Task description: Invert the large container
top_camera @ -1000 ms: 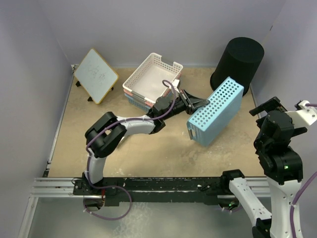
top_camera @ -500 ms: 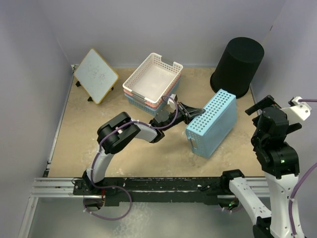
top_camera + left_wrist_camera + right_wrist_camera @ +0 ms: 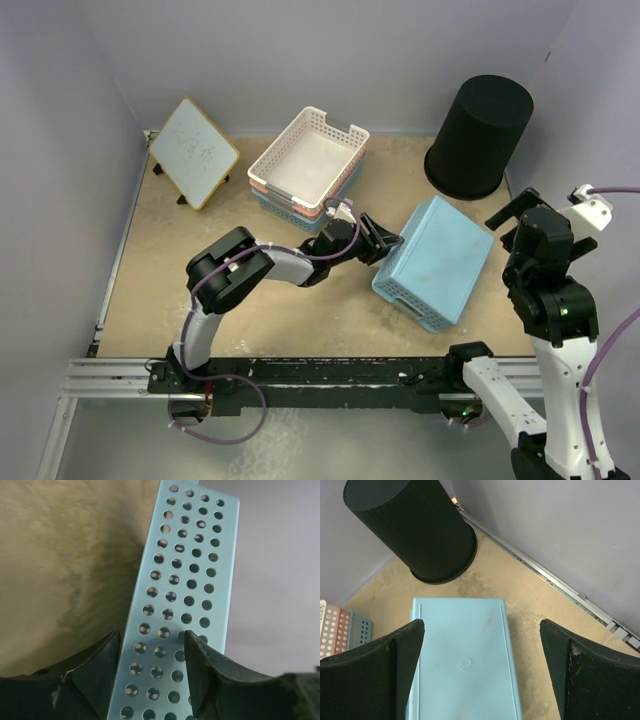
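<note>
A tall black round wastebasket stands at the back right with its wide rim on the table and its closed end up; the right wrist view shows the wastebasket (image 3: 415,525) too. The large container, a light blue perforated basket (image 3: 435,260), lies bottom up in front of it. My left gripper (image 3: 385,240) is at the basket's left side wall, open. In the left wrist view the perforated wall (image 3: 185,570) runs between the parted fingers of the left gripper (image 3: 152,635). My right gripper (image 3: 535,225) hangs open above the blue basket (image 3: 465,650), with the right gripper (image 3: 481,625) holding nothing.
A stack of lattice baskets (image 3: 305,165), white on pink on blue, sits at the back centre, its edge also seen in the right wrist view (image 3: 340,630). A small whiteboard (image 3: 195,152) leans at the back left. Walls close in the back and both sides.
The blue basket has tipped from standing on its side to lying bottom up. My left jaws, shut on its wall before, now stand apart. The right arm has drifted slightly.
</note>
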You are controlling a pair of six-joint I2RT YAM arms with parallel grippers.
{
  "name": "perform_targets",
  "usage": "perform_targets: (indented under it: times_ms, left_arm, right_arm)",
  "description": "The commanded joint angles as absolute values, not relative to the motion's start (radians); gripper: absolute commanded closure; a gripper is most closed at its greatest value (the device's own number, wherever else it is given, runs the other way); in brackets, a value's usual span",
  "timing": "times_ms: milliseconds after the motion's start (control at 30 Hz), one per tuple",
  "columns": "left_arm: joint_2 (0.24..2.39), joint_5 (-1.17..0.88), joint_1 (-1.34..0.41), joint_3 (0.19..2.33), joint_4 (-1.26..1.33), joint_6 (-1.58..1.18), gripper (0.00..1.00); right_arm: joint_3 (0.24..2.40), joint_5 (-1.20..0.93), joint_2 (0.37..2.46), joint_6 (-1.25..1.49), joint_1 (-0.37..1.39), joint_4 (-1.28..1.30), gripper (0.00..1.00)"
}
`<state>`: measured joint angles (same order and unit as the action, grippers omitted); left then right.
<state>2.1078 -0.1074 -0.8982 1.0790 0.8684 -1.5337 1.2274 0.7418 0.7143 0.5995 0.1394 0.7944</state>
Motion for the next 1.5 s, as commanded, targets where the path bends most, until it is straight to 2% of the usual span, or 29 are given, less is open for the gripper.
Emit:
perform_targets:
  times_ms: [0,300,667,833,933,1100,1300,1467]
  left_arm:
    - [1.974,-0.01,-0.913,1.169,0.457,-1.205,0.47]
    - [1.846,0.339,-0.971,1.259,-0.006,-0.824,0.43]
    - [1.531,0.375,-0.973,1.159,-0.074,-0.725,0.42]
    - [1.361,0.569,-0.971,1.121,-0.196,-0.728,0.42]
    - [1.256,0.697,-0.968,1.089,-0.259,-0.751,0.41]
    - [1.149,0.799,-0.964,1.059,-0.308,-0.756,0.39]
    - [1.125,0.832,-0.963,1.044,-0.325,-0.767,0.39]
    - [1.14,0.826,-0.963,1.051,-0.332,-0.77,0.39]
  right_arm:
    - [1.223,0.667,0.779,0.559,0.143,0.765,0.01]
    - [1.174,0.461,0.917,0.527,0.143,0.743,0.01]
    - [1.096,0.149,0.996,0.473,0.143,0.633,0.02]
    - [0.994,-0.057,1.035,0.569,0.197,0.49,0.02]
    - [0.981,-0.033,1.112,0.616,0.338,0.439,0.02]
    - [1.012,0.032,1.223,0.644,0.537,0.397,0.02]
    - [1.0,0.049,1.334,0.661,0.604,0.355,0.02]
    - [0.982,0.142,1.375,0.664,0.6,0.516,0.0]
